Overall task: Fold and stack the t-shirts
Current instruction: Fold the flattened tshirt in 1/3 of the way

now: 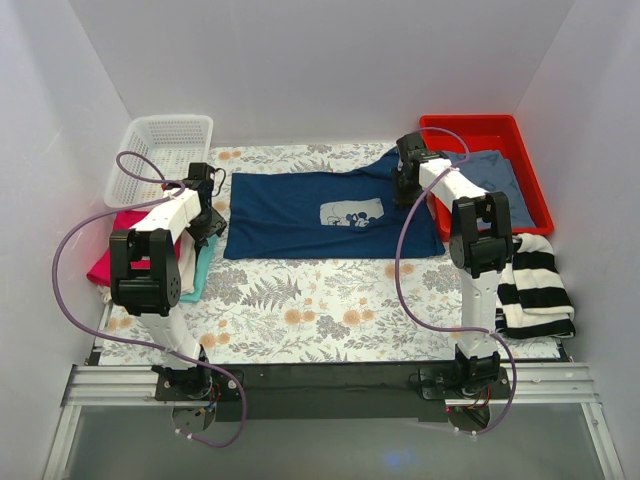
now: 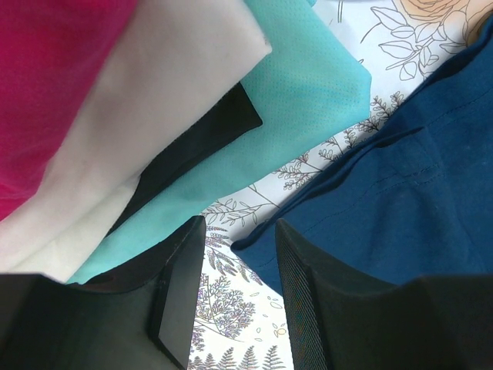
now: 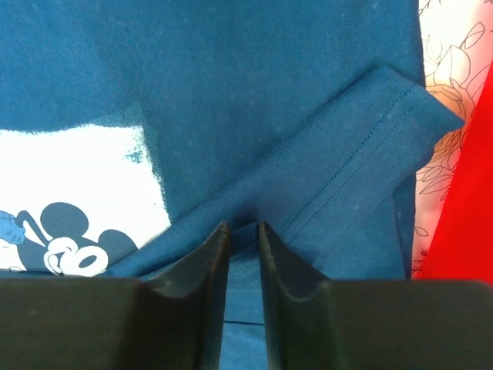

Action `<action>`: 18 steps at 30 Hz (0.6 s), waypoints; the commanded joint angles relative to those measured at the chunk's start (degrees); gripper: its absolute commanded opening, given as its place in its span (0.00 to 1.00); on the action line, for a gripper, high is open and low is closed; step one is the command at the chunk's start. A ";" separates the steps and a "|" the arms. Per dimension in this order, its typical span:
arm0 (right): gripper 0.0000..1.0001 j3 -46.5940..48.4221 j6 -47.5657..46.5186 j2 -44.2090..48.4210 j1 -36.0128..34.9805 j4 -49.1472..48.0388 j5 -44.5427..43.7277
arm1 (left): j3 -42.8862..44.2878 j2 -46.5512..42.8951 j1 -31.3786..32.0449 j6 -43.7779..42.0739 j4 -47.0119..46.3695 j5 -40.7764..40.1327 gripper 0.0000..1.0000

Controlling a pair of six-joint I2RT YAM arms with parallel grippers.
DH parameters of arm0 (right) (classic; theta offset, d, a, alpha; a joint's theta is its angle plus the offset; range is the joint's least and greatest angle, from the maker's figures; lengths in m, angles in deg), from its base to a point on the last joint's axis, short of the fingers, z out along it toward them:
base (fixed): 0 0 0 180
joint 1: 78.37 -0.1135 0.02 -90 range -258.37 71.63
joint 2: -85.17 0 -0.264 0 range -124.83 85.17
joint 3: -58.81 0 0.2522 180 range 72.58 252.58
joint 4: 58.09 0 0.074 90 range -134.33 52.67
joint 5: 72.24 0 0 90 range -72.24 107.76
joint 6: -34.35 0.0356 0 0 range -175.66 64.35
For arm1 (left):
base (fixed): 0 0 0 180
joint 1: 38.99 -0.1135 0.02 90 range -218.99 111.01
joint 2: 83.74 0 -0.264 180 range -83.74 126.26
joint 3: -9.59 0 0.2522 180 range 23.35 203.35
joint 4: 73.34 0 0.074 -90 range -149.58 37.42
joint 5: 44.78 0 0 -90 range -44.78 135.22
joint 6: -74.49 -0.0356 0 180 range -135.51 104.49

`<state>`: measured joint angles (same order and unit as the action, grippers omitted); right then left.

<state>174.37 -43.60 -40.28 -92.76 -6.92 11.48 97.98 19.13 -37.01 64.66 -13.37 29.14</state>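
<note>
A pile of t-shirts [image 2: 192, 85] is already folded at the left. The navy t-shirt [image 1: 300, 215] is spread in the middle of the table [image 1: 330, 300], only partly folded. Its right side is pinched by the right gripper [image 3: 243, 226]. The left gripper [image 2: 239, 231] is held low at its left edge, fingers apart

White basket [image 1: 150, 135], red bin [image 1: 470, 122]

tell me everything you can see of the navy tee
The navy tee lies spread flat, print side up, on the floral table, looking like soft knit cloth with stitched hems. Its white chest print shows a cartoon mouse. The right gripper pinches a folded flap at its right end; the left gripper sits open at its left edge.
</note>
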 commanded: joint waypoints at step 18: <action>0.01 2.88 1.04 3.37 -1.95 1.53 -1.01 | 1.04 0.40 -0.22 -1.32 -1.13 -0.62 0.39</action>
<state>174.48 -43.36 -40.28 -93.79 -6.22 10.98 97.98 20.09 -36.99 63.91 -13.76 29.16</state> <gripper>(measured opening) 0.019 0.392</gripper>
